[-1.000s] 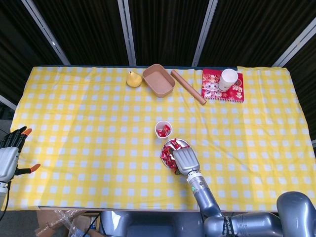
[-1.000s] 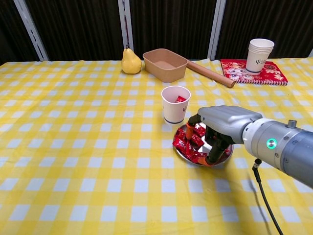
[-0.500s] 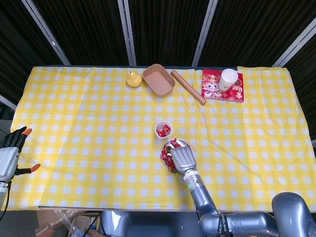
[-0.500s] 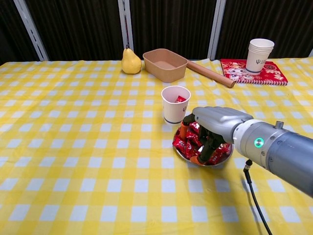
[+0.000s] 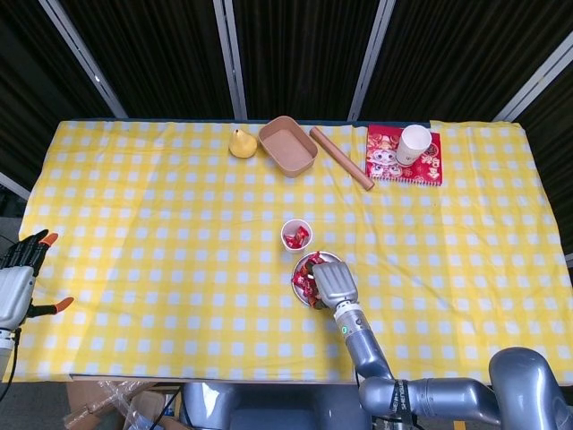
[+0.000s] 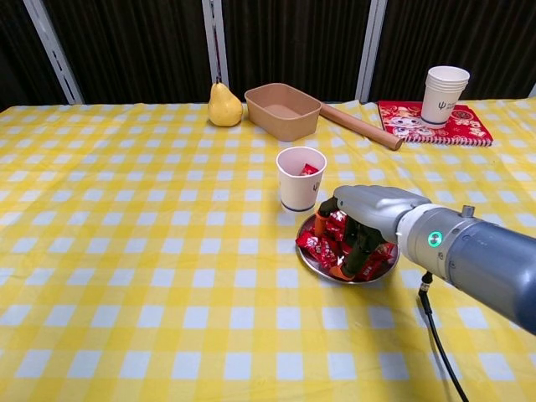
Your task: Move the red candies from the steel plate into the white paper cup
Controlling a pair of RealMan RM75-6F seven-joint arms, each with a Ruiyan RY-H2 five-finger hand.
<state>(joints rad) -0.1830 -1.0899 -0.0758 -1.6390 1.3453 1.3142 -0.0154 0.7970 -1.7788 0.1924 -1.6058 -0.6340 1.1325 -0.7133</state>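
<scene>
Left hand (image 5: 20, 278) hangs off the surface's left edge, fingers apart, nothing in it, well away from the work. Surface (image 6: 126, 251) is covered in a yellow checked cloth.

Left to right along the back: one pear (image 6: 223, 106), one tan tray (image 6: 282, 110), one wooden rolling pin (image 6: 360, 126), one red notebook (image 6: 433, 123) with one stack of spare paper cups (image 6: 445, 94) on it; cup count in the stack is unclear.

Centre: one white paper cup (image 6: 299, 179), upright, with at least one red candy showing inside. Just beside it, toward the robot, is one steel plate (image 6: 314, 257) with a heap of red candies (image 6: 311, 244); several, overlapping, can't be counted.

Right hand (image 6: 368, 219) is down over the plate, fingers curled into the candy heap. Whether a candy is actually pinched can't be told; the fingers hide the contact.

Step judged: picking a candy off the plate, mid-task, since the cup is partly loaded and the plate is far from empty. Next move calls for a secure pinch on a wrapper, a lift clear of the heap, a short carry to above the cup mouth and a release, without nudging the light cup.
</scene>
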